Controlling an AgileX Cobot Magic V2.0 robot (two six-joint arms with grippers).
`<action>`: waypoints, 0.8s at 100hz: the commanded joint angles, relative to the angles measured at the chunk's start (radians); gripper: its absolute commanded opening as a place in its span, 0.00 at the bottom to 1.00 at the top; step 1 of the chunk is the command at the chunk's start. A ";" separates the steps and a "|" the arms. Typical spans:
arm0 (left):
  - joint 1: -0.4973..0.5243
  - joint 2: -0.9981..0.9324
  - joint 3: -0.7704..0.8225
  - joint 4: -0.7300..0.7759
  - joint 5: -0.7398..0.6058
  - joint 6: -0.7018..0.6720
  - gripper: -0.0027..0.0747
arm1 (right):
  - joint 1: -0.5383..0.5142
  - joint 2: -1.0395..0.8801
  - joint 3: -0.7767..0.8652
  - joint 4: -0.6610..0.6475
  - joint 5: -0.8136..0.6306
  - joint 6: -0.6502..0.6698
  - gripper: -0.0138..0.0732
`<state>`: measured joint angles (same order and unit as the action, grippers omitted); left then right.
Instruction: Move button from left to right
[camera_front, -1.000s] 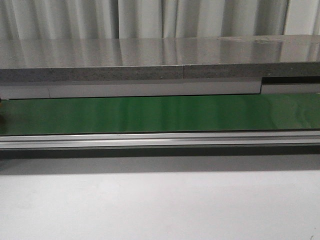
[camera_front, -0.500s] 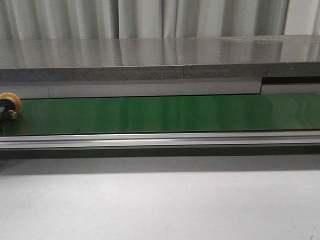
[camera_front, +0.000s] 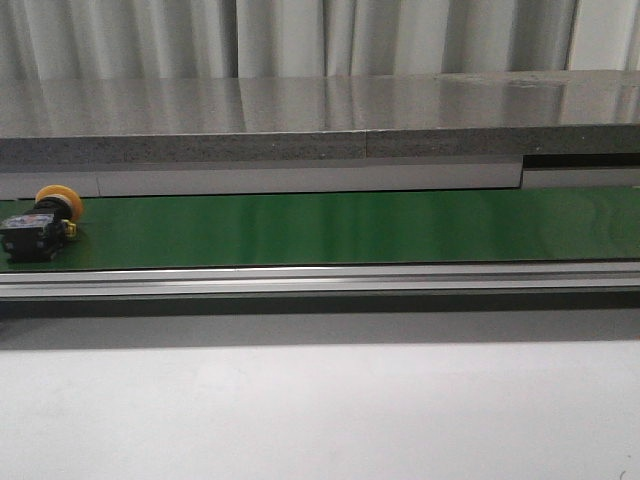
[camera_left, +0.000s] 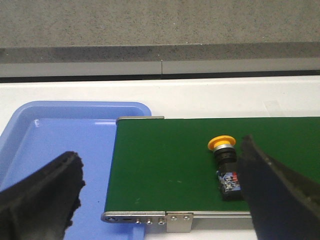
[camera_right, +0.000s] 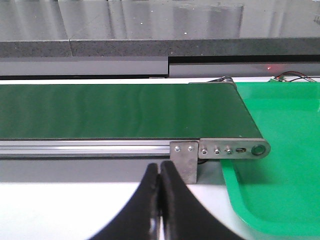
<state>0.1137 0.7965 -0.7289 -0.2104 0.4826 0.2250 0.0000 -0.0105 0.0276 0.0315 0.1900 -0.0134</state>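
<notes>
The button (camera_front: 42, 225) lies on its side at the far left of the green conveyor belt (camera_front: 330, 228), yellow cap toward the back. In the left wrist view the button (camera_left: 226, 165) has a black body with red and blue marks. My left gripper (camera_left: 160, 192) is open, its fingers wide apart over the belt's left end. Both fingers are high up, clear of the button. My right gripper (camera_right: 160, 172) is shut and empty, in front of the belt's right end (camera_right: 235, 148). Neither gripper shows in the front view.
A blue tray (camera_left: 55, 145) lies under the belt's left end. A green tray (camera_right: 285, 170) lies under the belt's right end. A grey stone ledge (camera_front: 320, 130) runs behind the belt. An aluminium rail (camera_front: 320, 280) borders the belt's front, with white tabletop (camera_front: 320, 410) before it.
The button has come into the front view from the left edge and moved right along the belt. It was out of view earlier.
</notes>
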 joint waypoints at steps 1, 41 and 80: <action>-0.022 -0.104 0.068 -0.019 -0.150 0.004 0.82 | -0.002 -0.019 -0.015 0.004 -0.074 0.000 0.08; -0.176 -0.447 0.371 -0.015 -0.329 0.006 0.82 | -0.002 -0.019 -0.015 0.004 -0.074 0.000 0.08; -0.174 -0.458 0.393 -0.015 -0.347 0.006 0.77 | -0.002 -0.019 -0.015 0.004 -0.074 0.000 0.08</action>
<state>-0.0521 0.3322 -0.3076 -0.2118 0.2210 0.2329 0.0000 -0.0105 0.0276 0.0315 0.1900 -0.0134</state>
